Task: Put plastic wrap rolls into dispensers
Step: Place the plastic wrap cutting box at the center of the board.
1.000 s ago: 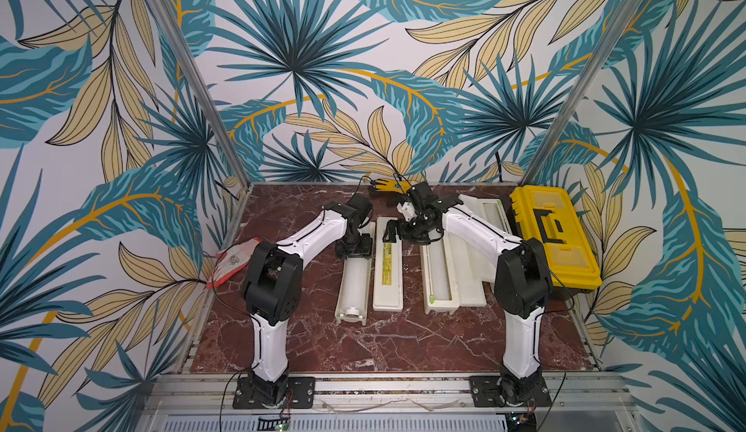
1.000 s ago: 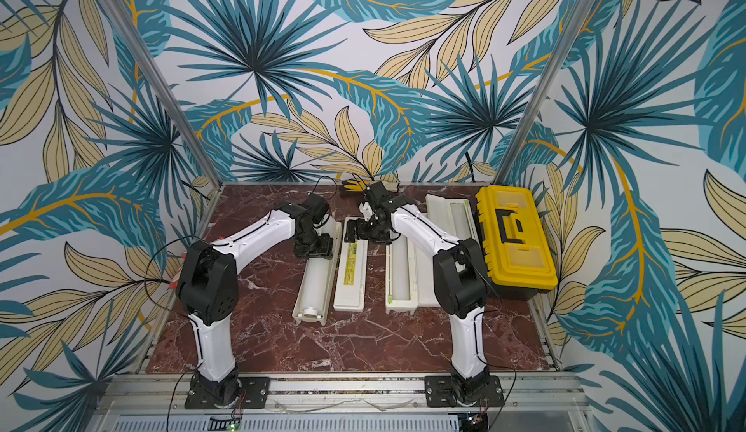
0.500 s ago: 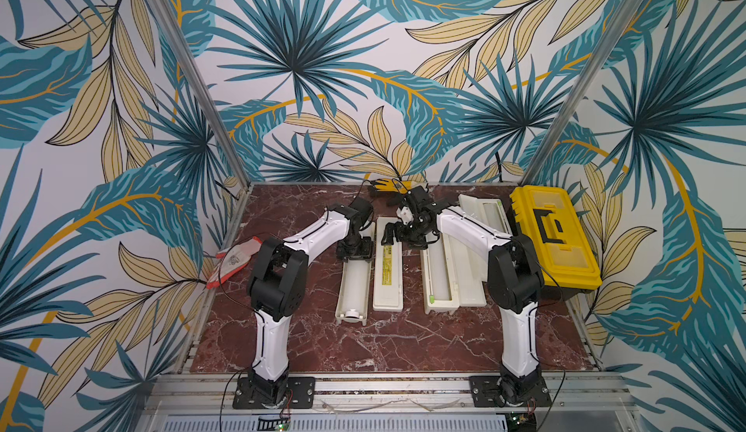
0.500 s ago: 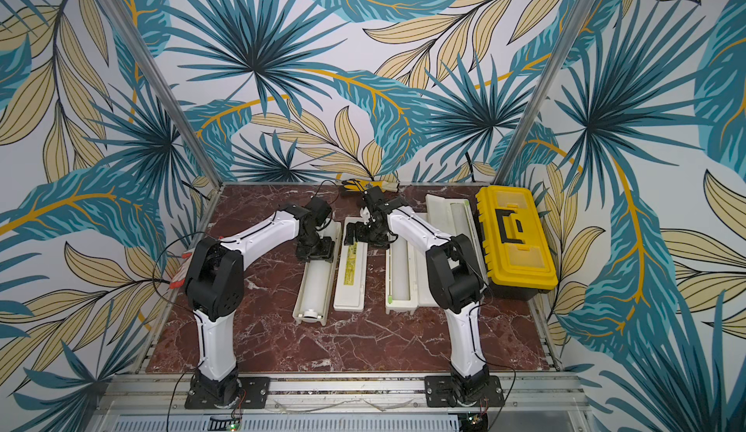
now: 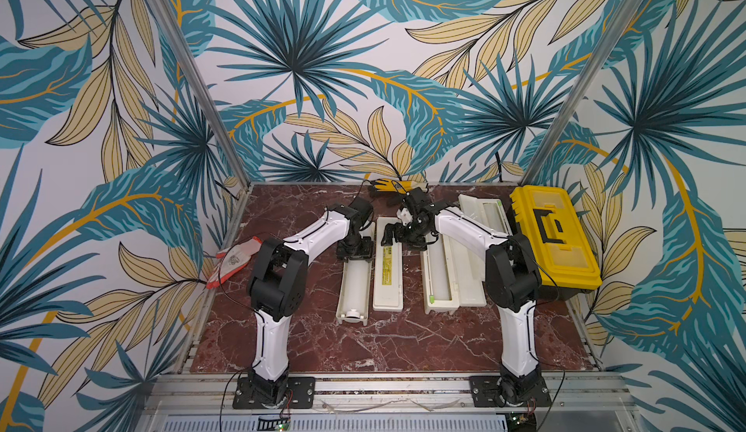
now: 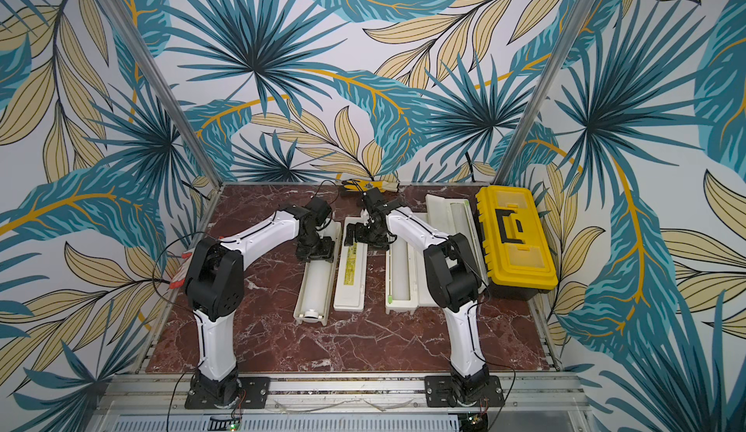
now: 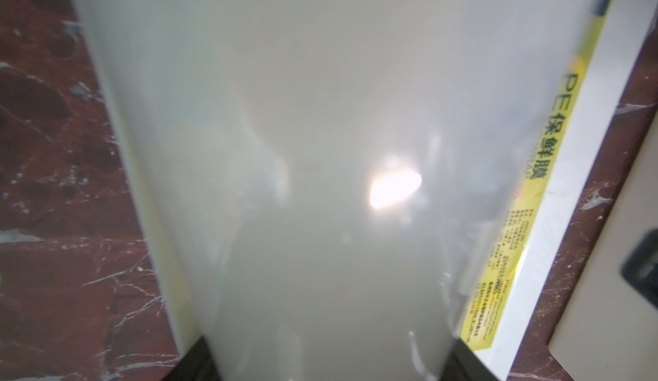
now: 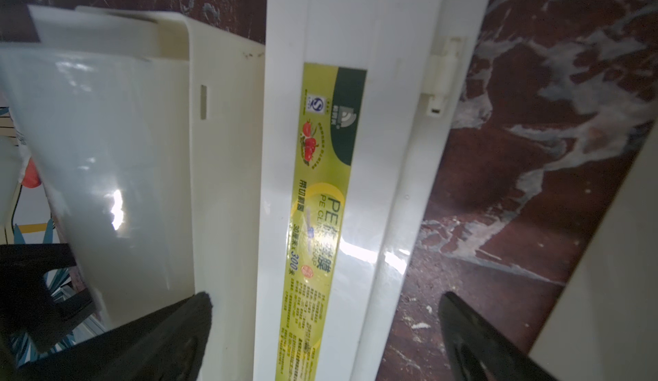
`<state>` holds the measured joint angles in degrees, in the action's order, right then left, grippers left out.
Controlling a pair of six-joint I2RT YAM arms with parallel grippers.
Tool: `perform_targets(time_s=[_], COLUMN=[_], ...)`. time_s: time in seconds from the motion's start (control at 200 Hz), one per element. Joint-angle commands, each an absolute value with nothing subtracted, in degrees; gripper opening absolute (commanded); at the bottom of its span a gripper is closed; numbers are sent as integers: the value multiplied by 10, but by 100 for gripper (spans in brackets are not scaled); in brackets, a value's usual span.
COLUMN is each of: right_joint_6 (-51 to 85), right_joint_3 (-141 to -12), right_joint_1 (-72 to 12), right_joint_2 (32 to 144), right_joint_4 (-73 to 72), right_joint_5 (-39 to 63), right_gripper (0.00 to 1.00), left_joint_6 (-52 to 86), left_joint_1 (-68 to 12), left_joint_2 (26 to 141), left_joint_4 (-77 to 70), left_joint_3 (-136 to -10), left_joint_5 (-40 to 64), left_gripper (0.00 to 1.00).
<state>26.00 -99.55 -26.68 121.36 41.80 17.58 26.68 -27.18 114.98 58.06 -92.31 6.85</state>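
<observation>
In both top views the left dispenser lies open, its base (image 5: 352, 309) holding a translucent plastic wrap roll (image 5: 355, 280) and its lid (image 5: 388, 284) flat beside it, yellow label up. My left gripper (image 5: 354, 250) is shut on that roll's far end; in the left wrist view the roll (image 7: 320, 148) fills the space between the black fingers (image 7: 199, 359). My right gripper (image 5: 393, 236) hangs open over the lid's far end, its fingertips (image 8: 470, 336) straddling the lid (image 8: 356, 183). A second open dispenser (image 5: 438, 284) and a third (image 5: 482, 212) each hold a roll.
A yellow-black toolbox (image 5: 553, 244) stands at the right edge beside the third dispenser. A red-and-white glove (image 5: 232, 258) lies at the left edge. A yellow-black item (image 5: 393, 185) lies against the back wall. Patterned walls enclose three sides.
My right gripper has barely moved, staying above the left dispenser's lid. The left gripper has stayed on the roll.
</observation>
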Motion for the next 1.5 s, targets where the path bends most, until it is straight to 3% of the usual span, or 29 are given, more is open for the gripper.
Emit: perform_targets(time_s=[0.0,0.596,1.497], right_joint_6=[267,264,258], right_joint_3=[-997,-979,-980], right_joint_1=[-271,-273,-272], right_joint_2=[1224,1218,1224], right_joint_4=[411,395,389], right_joint_5=[168,178,190], right_gripper=[99,99,99], left_joint_6=[280,295,284], left_joint_1=[-273,-273,-273], left_joint_2=[1103,1070,1142], left_joint_4=[572,580,609], left_joint_3=[-959,-964,-936], left_joint_5=[98,94,113], left_gripper=[13,8,5])
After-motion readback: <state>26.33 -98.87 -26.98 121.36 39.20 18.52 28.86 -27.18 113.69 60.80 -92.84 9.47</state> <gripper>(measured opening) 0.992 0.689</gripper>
